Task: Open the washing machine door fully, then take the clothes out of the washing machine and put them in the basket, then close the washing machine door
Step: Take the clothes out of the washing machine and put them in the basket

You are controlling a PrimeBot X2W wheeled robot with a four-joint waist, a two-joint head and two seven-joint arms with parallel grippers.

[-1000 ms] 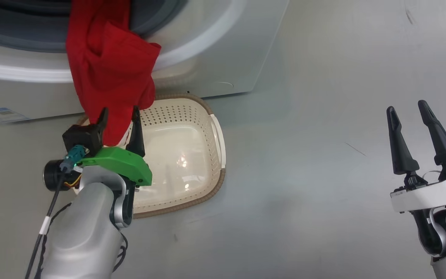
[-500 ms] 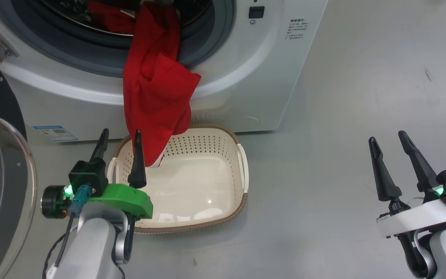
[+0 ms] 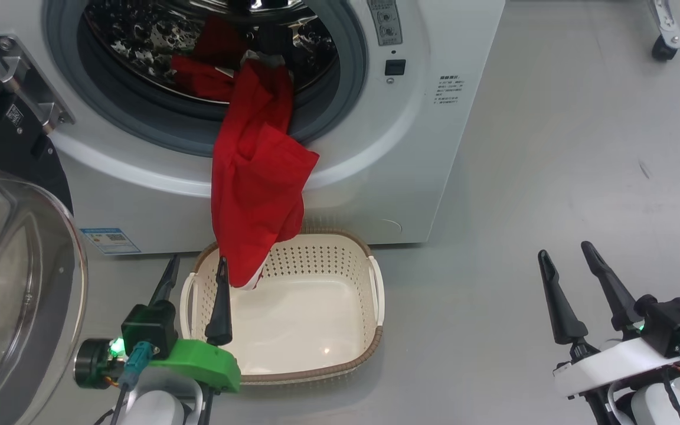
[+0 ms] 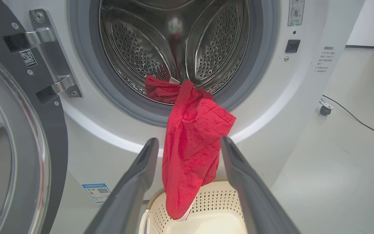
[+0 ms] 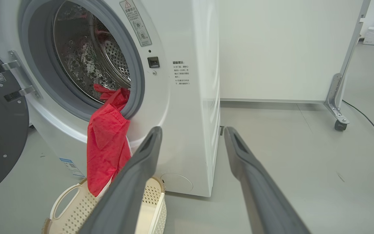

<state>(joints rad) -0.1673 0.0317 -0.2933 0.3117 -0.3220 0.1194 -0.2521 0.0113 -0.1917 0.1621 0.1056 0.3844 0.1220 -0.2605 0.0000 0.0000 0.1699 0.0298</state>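
The clothes (image 3: 257,195) hang from the mouth of the washing machine (image 3: 399,177), long axis vertical: top end in the drum, lower tip pointing down into the basket (image 3: 310,373) on the floor. The washing machine door (image 3: 21,295) stands swung wide at left. The left claw (image 3: 198,260), spread wide and empty, points at the cloth's lower end. The right claw (image 3: 564,249), likewise spread and empty, is well apart.

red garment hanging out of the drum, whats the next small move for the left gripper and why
Probably ease the left gripper up and forward until its open fingers straddle the red garment, then close. The cloth trails from the drum down over the basket, ungripped, with only its lower end reaching the basket.
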